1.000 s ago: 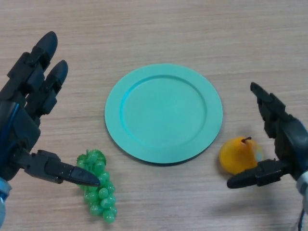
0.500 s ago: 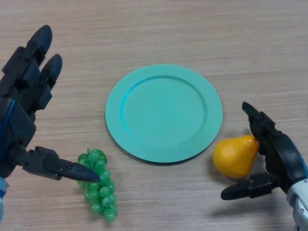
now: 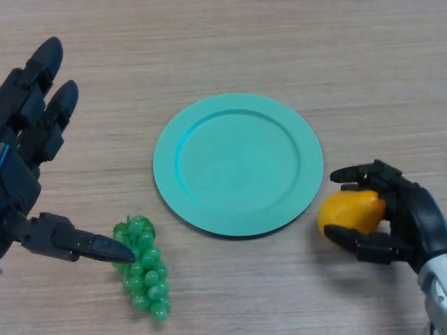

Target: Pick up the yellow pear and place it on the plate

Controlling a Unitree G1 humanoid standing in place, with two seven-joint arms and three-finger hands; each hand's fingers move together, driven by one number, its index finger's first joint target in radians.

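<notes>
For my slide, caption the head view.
Right hand grips yellow pear beside green plate; left hand open.

Bright, soft, even, from above. Leaves a thin shadow under the near rim of the plate (image 3: 234, 228), faint sheen on the pear (image 3: 349, 211).

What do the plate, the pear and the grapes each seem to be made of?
Plate: probably plastic, even turquoise with soft sheen. Pear: likely plastic imitation, smooth uniform yellow-orange skin. Grapes: apparently translucent green plastic, glossy beads.
</notes>
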